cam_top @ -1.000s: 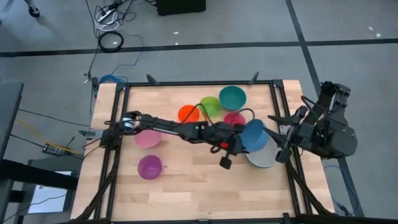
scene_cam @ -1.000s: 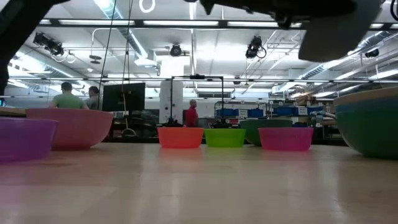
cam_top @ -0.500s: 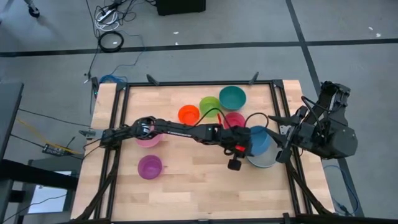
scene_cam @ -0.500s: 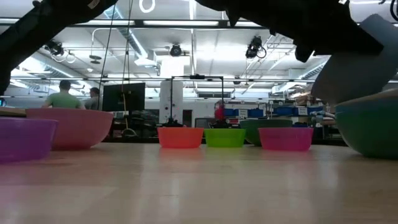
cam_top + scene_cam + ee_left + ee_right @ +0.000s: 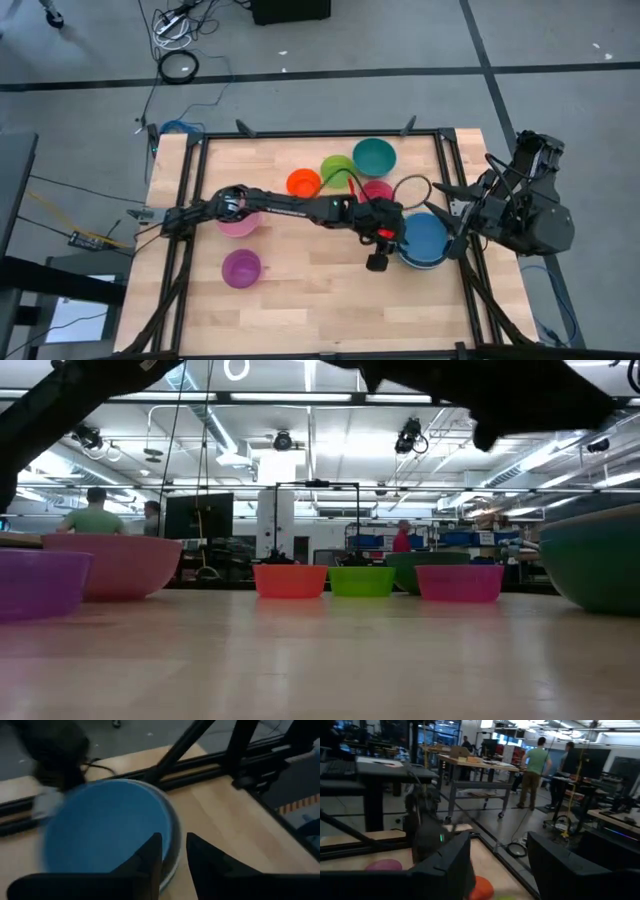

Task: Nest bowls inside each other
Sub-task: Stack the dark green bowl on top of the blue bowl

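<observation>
1. Left gripper [image 5: 392, 236] reaches far across the table, sitting just beside the rim of the blue bowl [image 5: 426, 236]; in its wrist view its two dark fingers [image 5: 147, 862] stand a narrow gap apart with nothing between them, the blue bowl [image 5: 102, 827] just ahead of the tips.
2. Blue bowl lies nested inside a wider white bowl [image 5: 412, 262], whose pale rim shows around it near the table's right edge.
3. Right gripper [image 5: 450, 220] waits at the right edge of the table [image 5: 310, 300], its fingers [image 5: 445, 867] partly open and holding nothing.
4. Toward the far side, an orange bowl [image 5: 302, 183], a lime bowl [image 5: 338, 170] and a teal bowl [image 5: 374, 156] sit in a loose row, with a magenta bowl [image 5: 376, 191] just in front of them.
5. On the left, a pink bowl [image 5: 238, 222] is partly covered by the left arm, and a purple bowl [image 5: 241, 268] stands alone nearer the front edge.
6. Beyond the table, the low view shows people [image 5: 92, 515] standing in the room.
</observation>
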Controlling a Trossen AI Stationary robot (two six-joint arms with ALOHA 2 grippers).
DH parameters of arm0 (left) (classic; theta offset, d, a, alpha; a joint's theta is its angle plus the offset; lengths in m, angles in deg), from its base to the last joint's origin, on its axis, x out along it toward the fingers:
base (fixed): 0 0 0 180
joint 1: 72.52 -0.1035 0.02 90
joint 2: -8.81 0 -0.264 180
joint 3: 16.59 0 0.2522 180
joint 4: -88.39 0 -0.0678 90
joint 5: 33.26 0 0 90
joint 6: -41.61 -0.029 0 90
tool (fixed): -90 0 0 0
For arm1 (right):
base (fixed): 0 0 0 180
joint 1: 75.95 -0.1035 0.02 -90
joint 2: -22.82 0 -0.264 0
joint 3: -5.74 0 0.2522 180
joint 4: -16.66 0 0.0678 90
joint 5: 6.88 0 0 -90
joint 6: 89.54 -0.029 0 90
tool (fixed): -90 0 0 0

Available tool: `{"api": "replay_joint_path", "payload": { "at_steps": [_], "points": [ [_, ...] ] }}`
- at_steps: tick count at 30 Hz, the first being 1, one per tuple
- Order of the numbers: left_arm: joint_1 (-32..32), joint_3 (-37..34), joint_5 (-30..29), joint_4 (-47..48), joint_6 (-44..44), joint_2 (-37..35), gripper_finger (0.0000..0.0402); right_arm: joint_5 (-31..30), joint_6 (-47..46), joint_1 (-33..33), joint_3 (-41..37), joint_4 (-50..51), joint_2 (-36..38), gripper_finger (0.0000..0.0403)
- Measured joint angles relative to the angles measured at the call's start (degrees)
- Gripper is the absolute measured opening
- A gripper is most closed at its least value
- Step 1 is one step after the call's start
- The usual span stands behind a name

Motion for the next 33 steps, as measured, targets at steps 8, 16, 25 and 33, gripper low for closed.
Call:
{"api": "replay_joint_path", "payload": {
  "at_steps": [8,16,25,33],
  "points": [
    [-2.6,0.1,-10.5,27.4,-5.0,-16.0,0.0098,-0.2,1.9,9.0,0.0,-0.1,0.0,0.0172],
    [-2.9,0.0,-11.5,46.0,4.2,-34.9,0.0099,4.0,2.8,25.6,0.0,-0.6,0.5,0.0166],
    [0.3,0.0,-29.5,50.2,13.5,-51.5,0.0099,46.0,-19.2,51.8,0.0,12.2,-3.9,0.0164],
    [1.0,0.0,-34.5,57.9,18.0,-55.7,0.0099,83.8,-28.1,72.4,0.0,24.2,-17.7,0.0164]
  ]
}}
